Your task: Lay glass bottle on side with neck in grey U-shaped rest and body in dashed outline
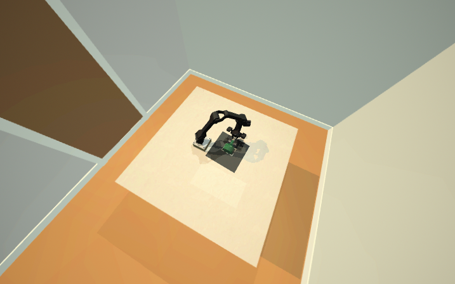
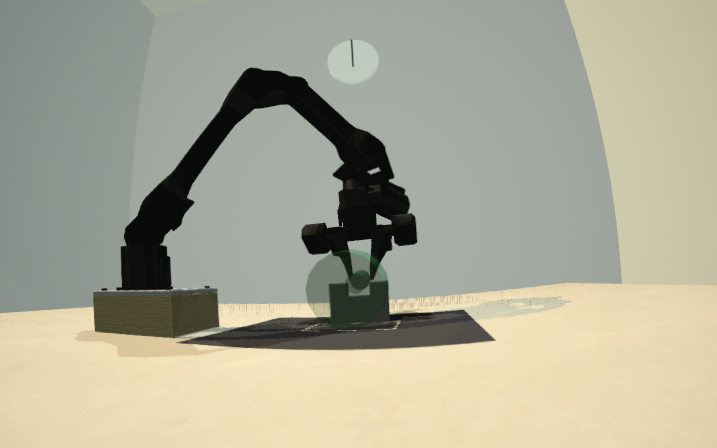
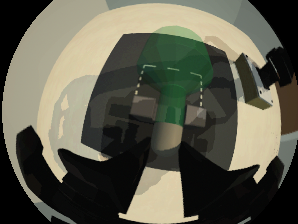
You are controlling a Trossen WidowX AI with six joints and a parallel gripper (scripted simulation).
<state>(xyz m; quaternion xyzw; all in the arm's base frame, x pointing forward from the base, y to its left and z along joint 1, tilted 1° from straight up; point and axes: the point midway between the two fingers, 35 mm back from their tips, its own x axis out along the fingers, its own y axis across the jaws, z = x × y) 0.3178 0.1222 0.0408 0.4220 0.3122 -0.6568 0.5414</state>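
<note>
— How many fingers are at the green glass bottle (image 1: 228, 147) (image 2: 322, 278) (image 3: 174, 65)?

— 2 fingers of the gripper (image 1: 234, 138) (image 2: 361, 277) (image 3: 165, 143), and they are closed upon its neck. The bottle lies on its side.

— And where is the grey U-shaped rest (image 2: 341, 306) (image 3: 143, 108)?

— It stands on the dark mat (image 1: 234, 163) (image 2: 433, 335) (image 3: 110, 95). In the wrist view its 2 upright sides are on the 2 sides of the neck, and in the exterior view the neck is at the opening. If the neck touches the bottom of this opening, I cannot tell.

— Is the body inside the dashed outline (image 1: 224, 151) (image 2: 397, 325) (image 3: 201, 90)?

— It is over the outline, but in the wrist view the round end reaches beyond the dashed line. Whether it touches the mat, I cannot say surely.
</note>
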